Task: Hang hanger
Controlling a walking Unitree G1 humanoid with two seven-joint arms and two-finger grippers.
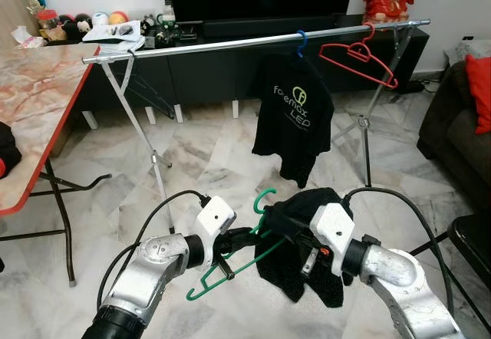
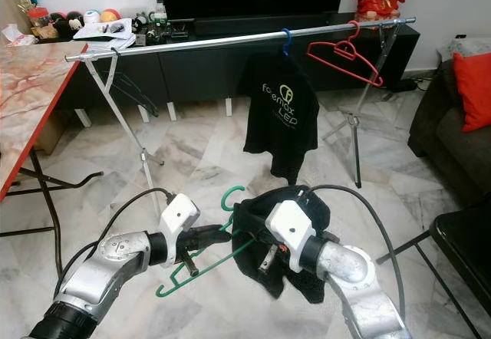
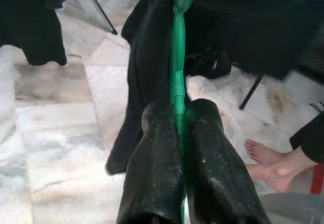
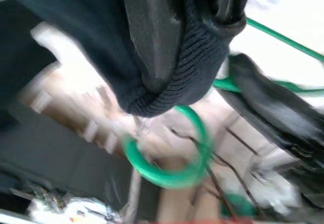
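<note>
My left gripper (image 1: 247,239) is shut on the upper bar of a green plastic hanger (image 1: 263,203), held low in front of me with its hook up. In the left wrist view the two black fingers (image 3: 157,148) pinch the green hanger (image 3: 177,57). My right gripper (image 1: 290,230) is shut on a black garment (image 1: 307,270) draped over the hanger's right side; its ribbed edge (image 4: 197,77) wraps the fingers, beside the green hook (image 4: 172,158). Ahead stands a silver clothes rail (image 1: 230,45).
On the rail hang a black T-shirt (image 1: 295,116) on a blue hanger (image 1: 301,41) and a bare red hanger (image 1: 360,55). A marble-topped folding table (image 1: 31,109) is at left and a dark sofa (image 1: 449,116) at right. A person's bare foot (image 3: 263,155) rests nearby.
</note>
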